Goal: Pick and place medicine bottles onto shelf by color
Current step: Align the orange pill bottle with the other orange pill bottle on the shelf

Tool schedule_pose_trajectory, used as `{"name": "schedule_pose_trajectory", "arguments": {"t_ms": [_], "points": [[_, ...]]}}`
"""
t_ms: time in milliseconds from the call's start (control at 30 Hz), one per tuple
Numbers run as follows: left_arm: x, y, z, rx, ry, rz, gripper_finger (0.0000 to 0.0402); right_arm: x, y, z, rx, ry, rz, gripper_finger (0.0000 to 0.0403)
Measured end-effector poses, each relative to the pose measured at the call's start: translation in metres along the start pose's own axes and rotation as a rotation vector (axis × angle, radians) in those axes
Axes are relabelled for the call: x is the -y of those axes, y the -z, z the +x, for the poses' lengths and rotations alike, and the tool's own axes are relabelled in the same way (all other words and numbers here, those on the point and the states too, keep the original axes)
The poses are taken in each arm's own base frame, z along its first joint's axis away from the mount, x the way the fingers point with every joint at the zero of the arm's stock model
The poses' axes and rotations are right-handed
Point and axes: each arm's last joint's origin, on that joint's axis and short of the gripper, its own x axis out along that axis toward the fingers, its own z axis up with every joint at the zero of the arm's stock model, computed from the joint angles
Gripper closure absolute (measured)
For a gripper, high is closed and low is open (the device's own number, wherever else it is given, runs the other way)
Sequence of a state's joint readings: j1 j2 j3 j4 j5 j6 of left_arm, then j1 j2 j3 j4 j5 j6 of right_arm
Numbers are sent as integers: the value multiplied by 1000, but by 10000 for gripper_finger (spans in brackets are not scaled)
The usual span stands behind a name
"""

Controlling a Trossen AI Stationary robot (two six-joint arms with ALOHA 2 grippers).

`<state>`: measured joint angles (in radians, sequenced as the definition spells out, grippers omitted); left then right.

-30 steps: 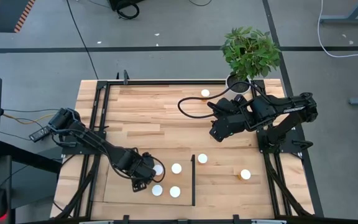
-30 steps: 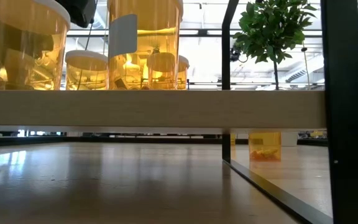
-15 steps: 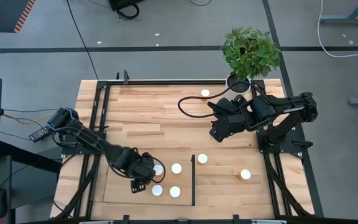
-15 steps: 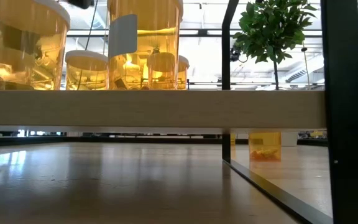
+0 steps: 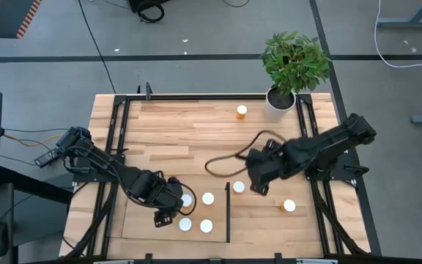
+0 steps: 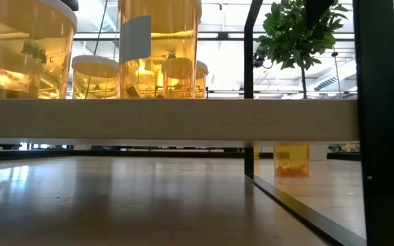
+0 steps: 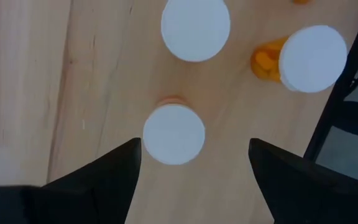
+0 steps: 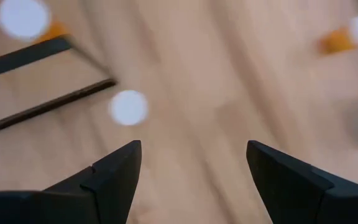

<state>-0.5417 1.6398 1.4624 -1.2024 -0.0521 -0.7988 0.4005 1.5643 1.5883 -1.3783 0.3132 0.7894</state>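
Several orange medicine bottles with white caps (image 5: 208, 198) stand upright on the pale-wood shelf (image 5: 141, 220), left of its black strip (image 5: 228, 213). My left gripper (image 5: 165, 214) hangs open above the shelf's left part. One bottle's cap (image 7: 174, 134) shows below and ahead of its fingers, untouched. Past the strip, two bottles (image 5: 239, 187) (image 5: 289, 205) stand on the table, and a third (image 5: 242, 111) stands far back. My right gripper (image 5: 258, 185) hovers open beside the nearest of these; its wrist view is blurred.
A potted plant in a white pot (image 5: 280, 99) stands at the table's far right corner. A black cable (image 5: 226, 158) loops over the table behind my right arm. Bare tabletop lies in the far left half (image 5: 167, 132).
My left gripper has risen straight up from the far left bottle on the shelf, passing out of the low view's top. My right gripper has swung from the far right part of the table toward the near edge and down, turning as it went, and now hangs by the bottle beside the strip.
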Motion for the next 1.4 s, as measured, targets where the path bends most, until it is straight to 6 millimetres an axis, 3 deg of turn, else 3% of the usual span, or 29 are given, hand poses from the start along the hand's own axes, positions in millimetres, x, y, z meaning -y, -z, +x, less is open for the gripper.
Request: {"name": "schedule_pose_trajectory", "arguments": {"t_ms": [233, 733, 1000, 1400], "points": [[0, 0, -6, -11, 9, -3, 99, -32, 23, 53, 78, -129, -33, 104], [-1, -3, -51, 9, 3, -2, 99, -32, 49, 119, 155, -156, -165, 82], [-2, -8, -65, 58, 23, -21, 100, -28, 50, 138, 215, -190, -151, 52], [-2, -7, -65, 48, 15, -68, 100, -17, 76, 168, 219, -193, -85, 50]]}}
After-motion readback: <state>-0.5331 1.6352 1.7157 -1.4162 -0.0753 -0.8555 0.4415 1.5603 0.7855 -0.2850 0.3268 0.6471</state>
